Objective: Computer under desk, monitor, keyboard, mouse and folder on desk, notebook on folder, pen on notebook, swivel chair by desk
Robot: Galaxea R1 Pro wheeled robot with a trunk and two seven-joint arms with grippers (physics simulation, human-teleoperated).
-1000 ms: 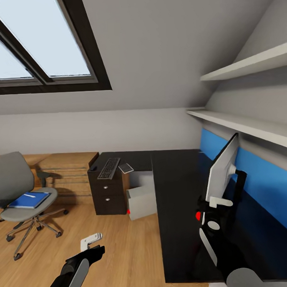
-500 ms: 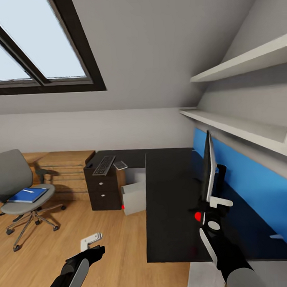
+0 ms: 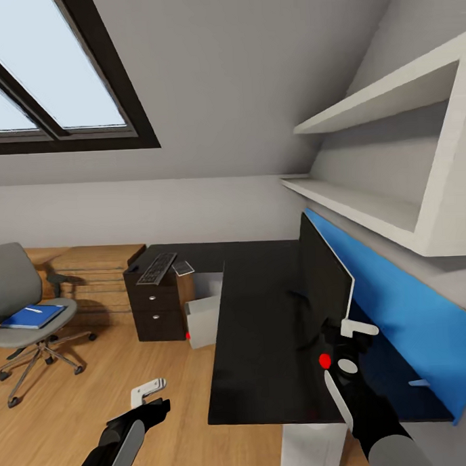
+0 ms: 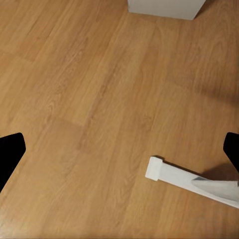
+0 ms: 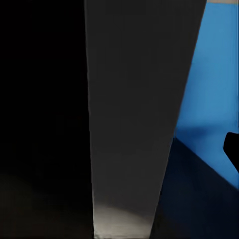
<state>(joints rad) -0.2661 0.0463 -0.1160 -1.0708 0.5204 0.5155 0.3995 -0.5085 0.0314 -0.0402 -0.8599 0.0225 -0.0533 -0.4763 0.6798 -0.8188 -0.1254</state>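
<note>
1. While the right gripper (image 3: 347, 336) sits at the lower corner of the monitor (image 3: 325, 283), its grip is hard to read. The right wrist view gives one dark fingertip (image 5: 232, 149) at the picture's edge, and the other is lost against black. I cannot tell whether it is clamped on the screen or loose.
2. The monitor stands upright over the desk (image 3: 258, 340), near the blue wall panel (image 3: 399, 314), black face to the room. Its foot is partly hidden behind the arm. If the foot is not flat on the top, letting go could tip the screen forward or against the wall.
3. A sideways pull as the arm leaves would likely drag the thin panel with it.
4. The left gripper (image 3: 151, 398) hangs spread and empty over the wooden floor (image 4: 99, 99). Turning the base carelessly could knock it into the desk's edge.
5. The keyboard (image 3: 156, 267) and notebook (image 3: 183, 268) lie on the far wing above the drawers, well apart from the monitor (so a long carry is probably ahead).
6. The folder (image 3: 32, 316), with the pen (image 3: 33, 310) on it, rests on the swivel chair (image 3: 11, 283). The pen could roll off if the folder is lifted tilted.
7. The computer (image 3: 203, 320) stands under the desk, where a passing base might nudge it.
</note>
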